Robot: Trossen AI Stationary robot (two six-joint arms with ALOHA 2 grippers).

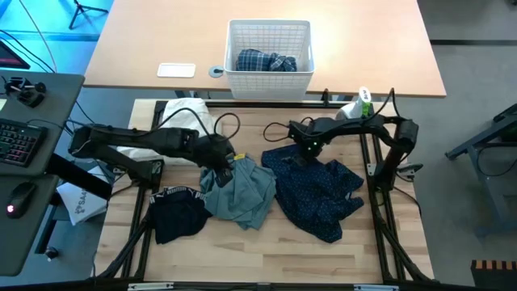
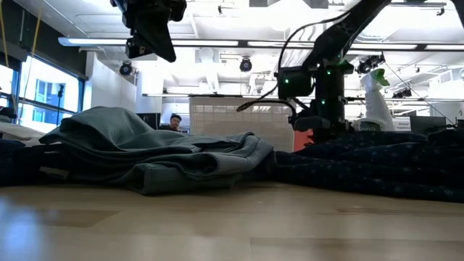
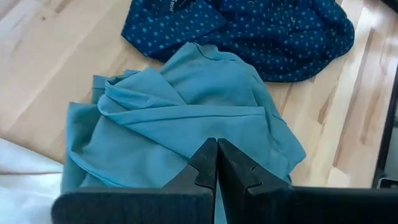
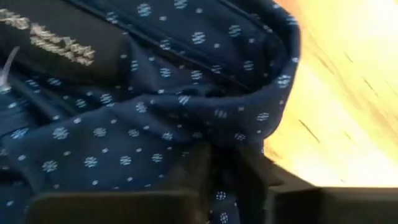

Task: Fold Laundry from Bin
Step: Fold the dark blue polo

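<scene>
High view: my right gripper (image 1: 308, 150) sits on the rear left edge of the navy dotted cotton shirt (image 1: 319, 192). The cloth spreads forward and to the right from it. My left gripper (image 1: 222, 158), clenched and empty, hovers over the grey-green top (image 1: 239, 190).

Low view: the shirt lies flat under my right gripper.

Right wrist view: my fingers (image 4: 189, 171) pinch 1 fold of dotted cloth.

Judgement: the right arm is nearer; pull goes rearward.

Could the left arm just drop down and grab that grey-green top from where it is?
Probably yes: the left gripper, fingers shut, hangs well above the crumpled grey-green cloth top, with nothing lying over it. It would need to open first.
</scene>
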